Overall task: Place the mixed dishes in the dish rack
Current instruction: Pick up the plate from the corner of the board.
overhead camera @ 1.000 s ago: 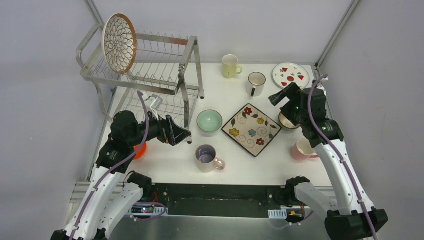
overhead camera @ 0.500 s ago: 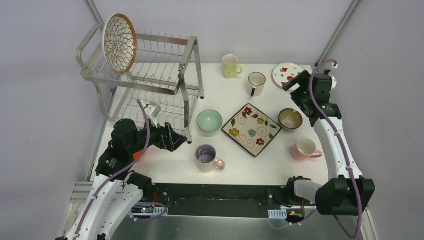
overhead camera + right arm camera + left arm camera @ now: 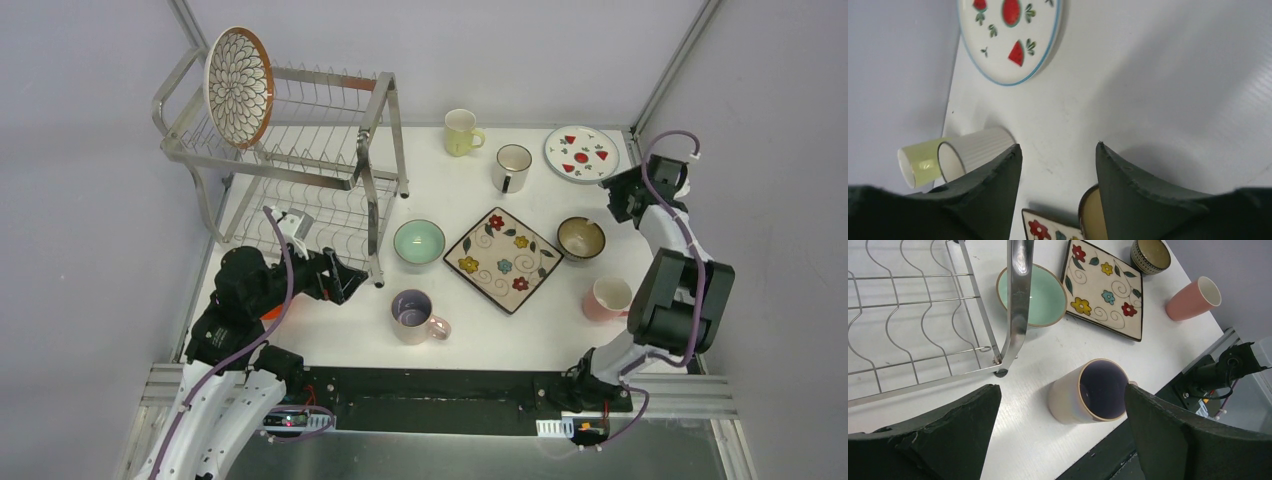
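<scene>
Left tool: spread to full width, nothing in it. It hangs well left of the flowered square ceramic plate, by the front right foot of the two-tier silver wire dish rack. In its wrist view we see the lilac ceramic mug upright on the white surface below the gap between the fingers, untouched. That mug sits just left of the square plate and nearer the arm bases.

Right tool: we read the jaws as partly spread, with only bare surface between them and nothing pinched. It is right of the square plate and further back, between the round red-fruit ceramic plate and the brown ceramic bowl. It is held above the surface.

Dishes, all placed relative to the square plate:
- mint ceramic bowl: just left of it, rims near but apart
- brown bowl: just beside its right corner
- pink ceramic mug: right of it, nearer the bases
- white ceramic mug: behind it
- yellow ceramic mug: further back and a bit left
- red-fruit plate: back right, lying flat
- orange ceramic bowl: far left, mostly hidden under the left arm
- petal-pattern round ceramic plate: well to the back left, standing on edge in the rack's top tier at its left end

We see only the petal-pattern plate in the rack.
</scene>
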### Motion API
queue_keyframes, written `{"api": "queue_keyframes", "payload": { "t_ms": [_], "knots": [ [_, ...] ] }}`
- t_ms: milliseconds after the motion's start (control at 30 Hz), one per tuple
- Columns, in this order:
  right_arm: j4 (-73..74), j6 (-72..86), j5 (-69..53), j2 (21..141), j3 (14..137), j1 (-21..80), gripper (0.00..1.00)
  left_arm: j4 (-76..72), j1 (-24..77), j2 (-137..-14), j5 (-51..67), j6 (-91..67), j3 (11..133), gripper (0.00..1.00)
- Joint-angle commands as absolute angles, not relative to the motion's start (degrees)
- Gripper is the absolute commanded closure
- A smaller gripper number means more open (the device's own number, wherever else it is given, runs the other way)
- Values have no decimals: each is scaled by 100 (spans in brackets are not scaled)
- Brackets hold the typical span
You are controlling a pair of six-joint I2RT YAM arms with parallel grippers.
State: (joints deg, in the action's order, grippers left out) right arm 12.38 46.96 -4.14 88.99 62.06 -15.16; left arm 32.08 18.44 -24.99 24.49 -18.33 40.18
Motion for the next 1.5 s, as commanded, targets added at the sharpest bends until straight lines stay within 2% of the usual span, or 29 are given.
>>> {"api": "queue_keyframes", "payload": {
  "t_ms": [0, 300, 733, 1033, 1467],
  "knots": [
    [406, 5143, -809, 9458, 6456, -1840, 44, 3197, 1898, -2553, 2365, -1781, 4126, 1],
    [-149, 5918, -1159, 11012, 7178, -2037, 54, 3255, 1901, -2485, 2432, -1485, 4143, 1],
    [-424, 6309, -1395, 12377, 8302, -2031, 55, 3288, 1900, -2539, 2426, -1391, 4160, 1],
    [136, 6601, -1323, 12686, 8937, -1961, 58, 3292, 1894, -2564, 2434, -1362, 4192, 1],
    [183, 6942, -1288, 12704, 8921, -1711, 60, 3293, 1884, -2557, 2417, -1350, 4192, 1]
  ]
}}
